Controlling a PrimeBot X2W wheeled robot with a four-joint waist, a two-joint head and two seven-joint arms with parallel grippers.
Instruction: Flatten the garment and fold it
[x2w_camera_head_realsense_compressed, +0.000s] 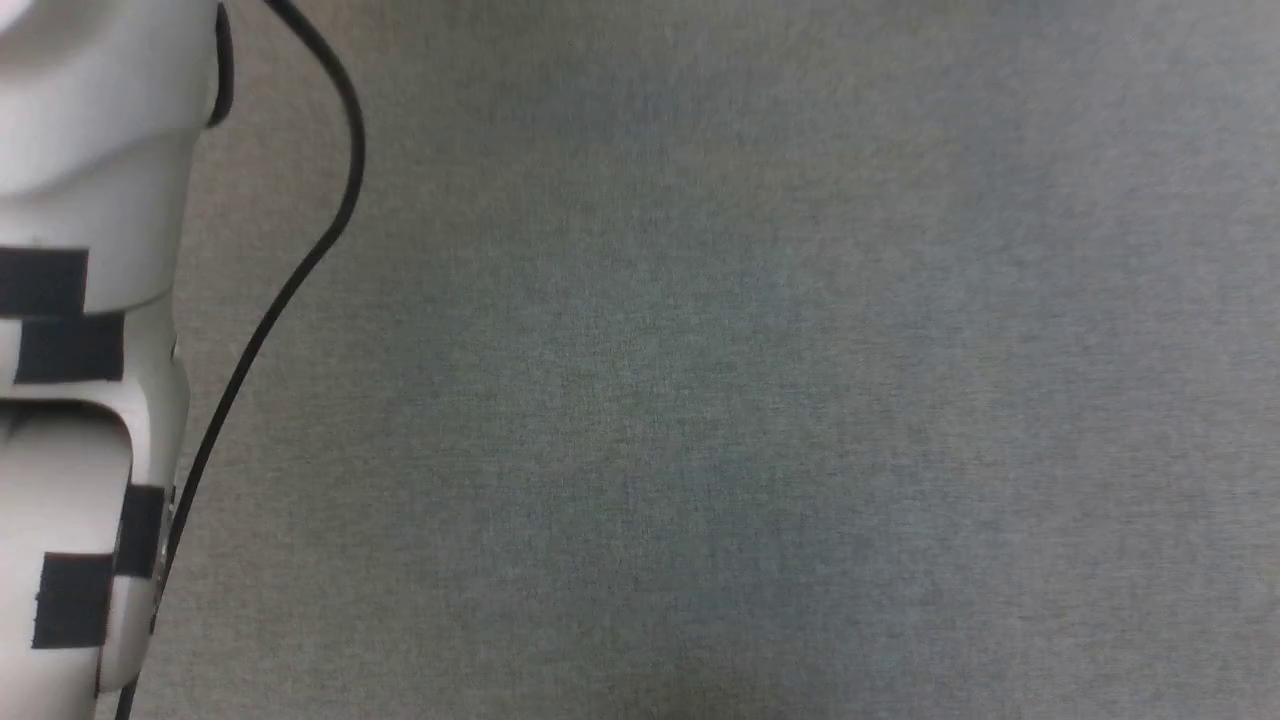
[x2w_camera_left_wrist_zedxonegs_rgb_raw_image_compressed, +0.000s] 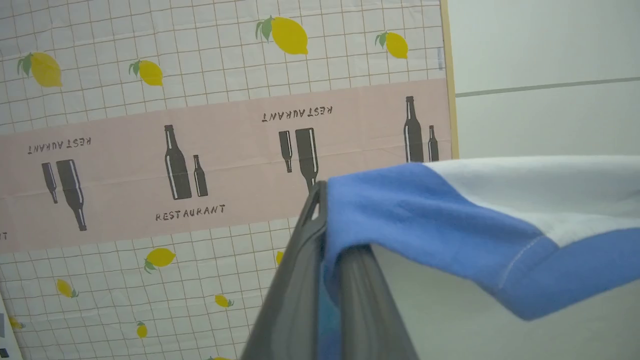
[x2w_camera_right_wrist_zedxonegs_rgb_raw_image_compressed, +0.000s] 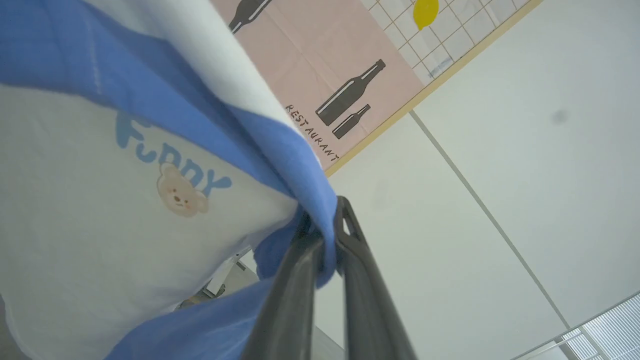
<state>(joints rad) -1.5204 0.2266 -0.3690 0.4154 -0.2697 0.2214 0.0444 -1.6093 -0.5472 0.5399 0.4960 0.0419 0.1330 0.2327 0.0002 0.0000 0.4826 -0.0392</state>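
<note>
Left gripper: your left gripper (x2w_camera_left_wrist_zedxonegs_rgb_raw_image_compressed: 325, 215) is clamping its two long dark fingers together on a bright-blue fold of the garment, with cloth wrapping over one fingertip.
Right gripper: your right gripper (x2w_camera_right_wrist_zedxonegs_rgb_raw_image_compressed: 325, 225) is pinching another bright-blue edge between jaws pressed together, the fabric bunching just at the tips.
Garment: the thin white cotton shirt with bright-blue sleeves (x2w_camera_left_wrist_zedxonegs_rgb_raw_image_compressed: 425, 215) is hanging from both grips. In the left wrist view it is stretching away to the right of the fingers, blue first and then white.
Garment front: in the right wrist view the white body (x2w_camera_right_wrist_zedxonegs_rgb_raw_image_compressed: 125, 225) is draping to the left of the fingers and is showing blue lettering (x2w_camera_right_wrist_zedxonegs_rgb_raw_image_compressed: 170, 155) above a small tan bear print (x2w_camera_right_wrist_zedxonegs_rgb_raw_image_compressed: 181, 196).
Background: a checked cloth printed with yellow lemons and a pink band of dark bottles (x2w_camera_left_wrist_zedxonegs_rgb_raw_image_compressed: 225, 165) is lying behind the shirt in both wrist views (x2w_camera_right_wrist_zedxonegs_rgb_raw_image_compressed: 320, 65). It is bordering a plain white panelled surface (x2w_camera_left_wrist_zedxonegs_rgb_raw_image_compressed: 545, 50) crossed by a thin grey seam.
Head view: you are looking down on a flat grey woven surface (x2w_camera_head_realsense_compressed: 750, 380). A pale arm segment with black straps (x2w_camera_head_realsense_compressed: 80, 300) is standing at the left edge, and a thin black cable (x2w_camera_head_realsense_compressed: 300, 270) is curving beside it.
</note>
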